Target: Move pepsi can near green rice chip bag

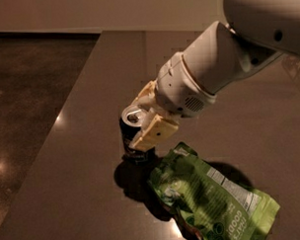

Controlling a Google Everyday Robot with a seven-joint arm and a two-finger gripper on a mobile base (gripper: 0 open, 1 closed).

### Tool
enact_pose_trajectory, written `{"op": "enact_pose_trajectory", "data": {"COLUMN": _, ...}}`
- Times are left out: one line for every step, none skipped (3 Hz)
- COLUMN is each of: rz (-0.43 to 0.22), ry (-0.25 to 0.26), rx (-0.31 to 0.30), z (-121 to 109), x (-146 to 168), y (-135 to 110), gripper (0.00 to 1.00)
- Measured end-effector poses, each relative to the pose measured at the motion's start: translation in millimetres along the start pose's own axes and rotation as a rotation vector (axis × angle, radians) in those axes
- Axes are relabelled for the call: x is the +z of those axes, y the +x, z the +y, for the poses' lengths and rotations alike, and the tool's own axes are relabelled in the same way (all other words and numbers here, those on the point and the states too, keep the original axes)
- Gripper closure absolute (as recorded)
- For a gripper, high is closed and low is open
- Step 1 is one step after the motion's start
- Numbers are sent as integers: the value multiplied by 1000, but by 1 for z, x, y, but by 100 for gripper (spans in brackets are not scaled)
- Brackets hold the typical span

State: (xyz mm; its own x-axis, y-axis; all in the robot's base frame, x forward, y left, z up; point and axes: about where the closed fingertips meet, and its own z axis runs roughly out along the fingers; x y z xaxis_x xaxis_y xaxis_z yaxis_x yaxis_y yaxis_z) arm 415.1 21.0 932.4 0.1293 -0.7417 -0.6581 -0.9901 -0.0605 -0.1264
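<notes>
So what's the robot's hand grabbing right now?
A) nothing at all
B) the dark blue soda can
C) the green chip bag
B: the gripper has a finger on each side of the pepsi can, which stands just beside the green rice chip bag.

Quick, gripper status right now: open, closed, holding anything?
Gripper: jaws closed on the pepsi can, just left of the green rice chip bag.
</notes>
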Motion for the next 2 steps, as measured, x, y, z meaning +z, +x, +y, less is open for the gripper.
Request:
{"op": "enact_pose_trajectory", "data": {"rz": 8, "ry": -25, "rx": -8, "z": 6, "x": 9, "y": 8, "gripper": 100}}
{"op": "enact_pose_trajectory", "data": {"rz": 21, "ry": -36, "rx": -13, "z": 8, "x": 13, "y": 14, "gripper": 92}}
